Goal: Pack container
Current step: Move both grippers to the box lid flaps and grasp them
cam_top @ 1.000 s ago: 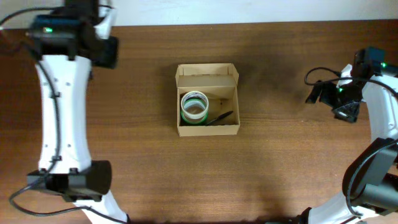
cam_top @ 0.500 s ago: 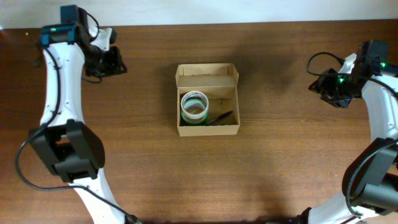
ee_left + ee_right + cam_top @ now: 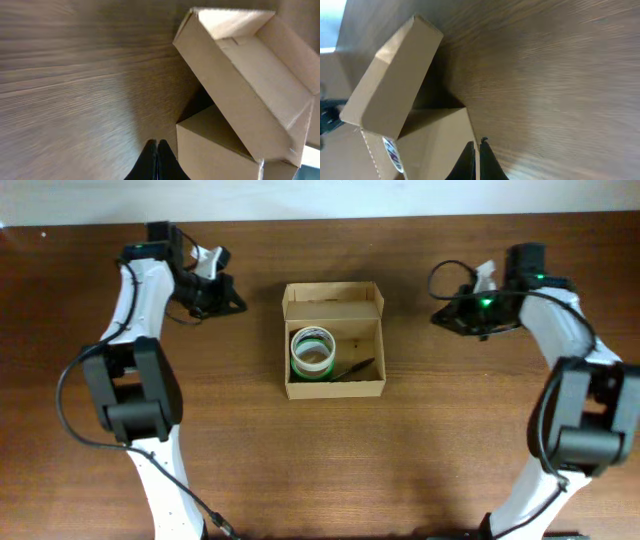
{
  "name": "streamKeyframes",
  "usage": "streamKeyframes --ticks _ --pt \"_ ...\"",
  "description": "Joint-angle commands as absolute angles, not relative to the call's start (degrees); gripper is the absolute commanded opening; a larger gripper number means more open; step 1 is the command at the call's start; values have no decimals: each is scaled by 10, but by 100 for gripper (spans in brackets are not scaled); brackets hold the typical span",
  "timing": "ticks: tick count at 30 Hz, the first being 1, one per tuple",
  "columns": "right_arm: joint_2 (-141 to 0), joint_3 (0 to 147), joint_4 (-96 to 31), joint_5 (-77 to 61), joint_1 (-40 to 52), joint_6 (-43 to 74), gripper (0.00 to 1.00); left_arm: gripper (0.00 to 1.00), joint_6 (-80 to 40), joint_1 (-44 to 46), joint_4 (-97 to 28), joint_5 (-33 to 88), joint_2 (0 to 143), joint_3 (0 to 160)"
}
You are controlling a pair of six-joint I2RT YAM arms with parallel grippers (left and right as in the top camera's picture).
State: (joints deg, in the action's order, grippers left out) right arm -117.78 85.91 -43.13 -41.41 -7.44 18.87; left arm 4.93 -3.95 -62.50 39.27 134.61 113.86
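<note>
1. Overhead: the box (image 3: 335, 389) sits open in the middle of the table (image 3: 300, 470), with its lid flap (image 3: 333, 296) standing at the far edge. Inside, a white and green tape roll (image 3: 312, 352) lies on the left, and a thin black item (image 3: 353, 368) slants across the near right corner. The left claw (image 3: 233, 304) hangs near the box's far left corner without touching it. The right claw (image 3: 438, 315) hangs off the far right side, farther from the box. Both point toward the box.
2. Left wrist: the left claw's fingers (image 3: 149, 162) are pressed together with nothing between them, above bare wood. The box fills the right of the view, lid flap tilted up over the body.
3. Right wrist: the right claw's fingers (image 3: 469, 162) are likewise closed and empty over the wood. The box lies to the left, lid flap raised.
</note>
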Motion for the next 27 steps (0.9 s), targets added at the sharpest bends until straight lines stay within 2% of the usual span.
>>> streamKeyframes --ticks 1,5,17,23,27 --pt "-1220 857 -396 -509 -55 198 4 2 54 -19 -614 440 1381 1134" --pt "-1270 857 -293 -608 -33 218 4 2 54 -1 -585 504 1407 1134" --pt "-1315 857 -150 -609 1 317 4 2 23 22 -553 523 1442 1134" --pt "-1315 857 -102 -624 9 321 4 2 -8 24 -439 664 1442 1134" --pt "-1315 858 -69 -644 8 321 4 2 -69 24 -378 674 1442 1134"
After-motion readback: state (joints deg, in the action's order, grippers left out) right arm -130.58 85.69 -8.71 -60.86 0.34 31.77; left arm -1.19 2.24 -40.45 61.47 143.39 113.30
